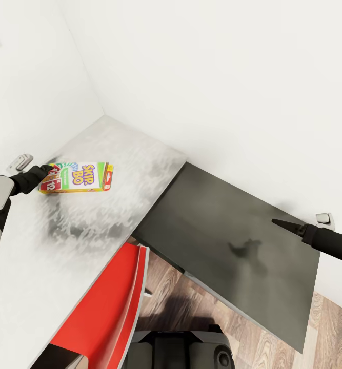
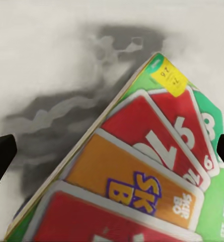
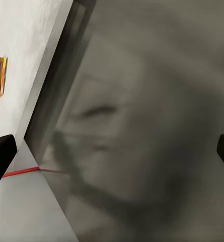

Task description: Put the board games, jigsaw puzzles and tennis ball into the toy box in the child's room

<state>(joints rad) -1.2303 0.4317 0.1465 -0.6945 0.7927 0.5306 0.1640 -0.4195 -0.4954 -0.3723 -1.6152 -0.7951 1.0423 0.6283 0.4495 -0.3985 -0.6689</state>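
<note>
Left hand open above the board game on the pale table; right hand released beside white wall.

Domestic interior, consistent with a child's bedroom or study corner. Evidence: a pale grey-white desk top fitted into a corner of plain white walls, with a dark grey side panel adjoining it. A Skip-Bo card game box lies at the left gripper. A red chair stands beside the desk on wood-plank flooring.
</note>
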